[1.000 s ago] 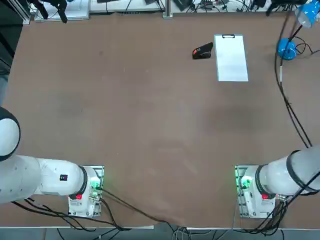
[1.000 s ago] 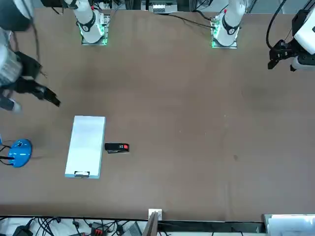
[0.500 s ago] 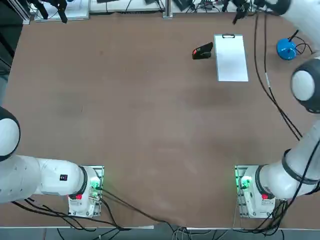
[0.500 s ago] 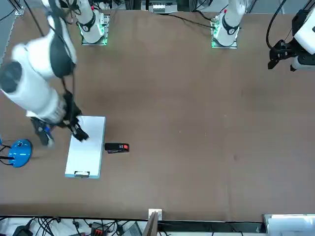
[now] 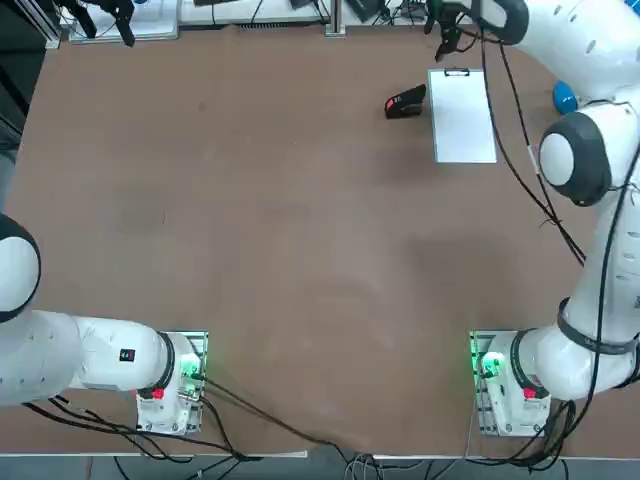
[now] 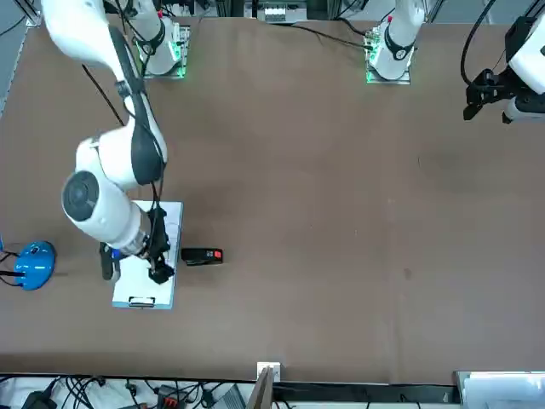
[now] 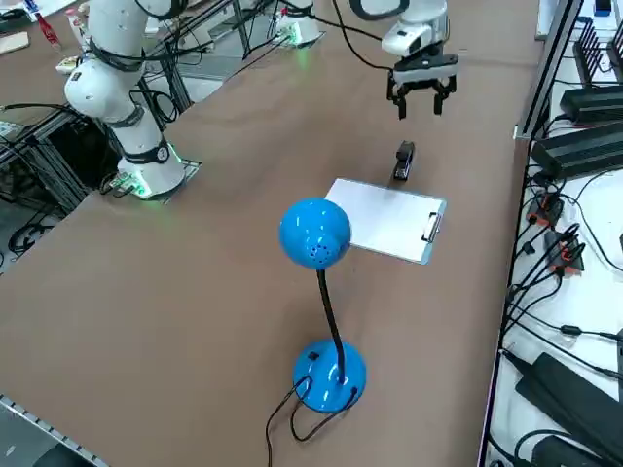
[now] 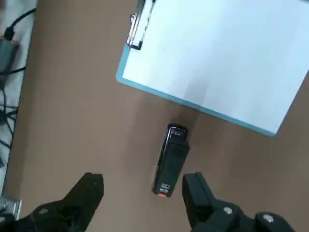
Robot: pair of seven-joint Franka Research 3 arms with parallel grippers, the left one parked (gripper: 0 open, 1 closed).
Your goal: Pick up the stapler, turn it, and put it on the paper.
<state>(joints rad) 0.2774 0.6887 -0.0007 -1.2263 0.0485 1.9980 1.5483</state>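
Change: since half a second ago the right arm has swung further across the far end of the table; in the front view its wrist now hangs over the paper (image 6: 146,256), where before it sat at the sheet's edge nearer the blue lamp (image 7: 316,255).
Right gripper: the right gripper (image 7: 421,97) is raised above the table near the far edge, fingers (image 8: 200,191) spread apart with nothing between them.
Stapler: the stapler (image 8: 171,160) lies flat on the table just beside one long edge of the paper, apart from it, its red patch at the end away from the sheet; it has not moved.
Paper: the white sheet (image 5: 461,115) lies flat, its dark clip (image 8: 137,30) at the short end nearest the table's far edge; unmoved.
Height: how high the gripper hangs over the stapler is hard to judge, though the wrist view shows clear table between them.
Surface: brown table (image 5: 300,220), bare over most of its area.
Room: the lamp stands at the table's right side; cables (image 7: 545,263) and black boxes lie beyond the far edge.
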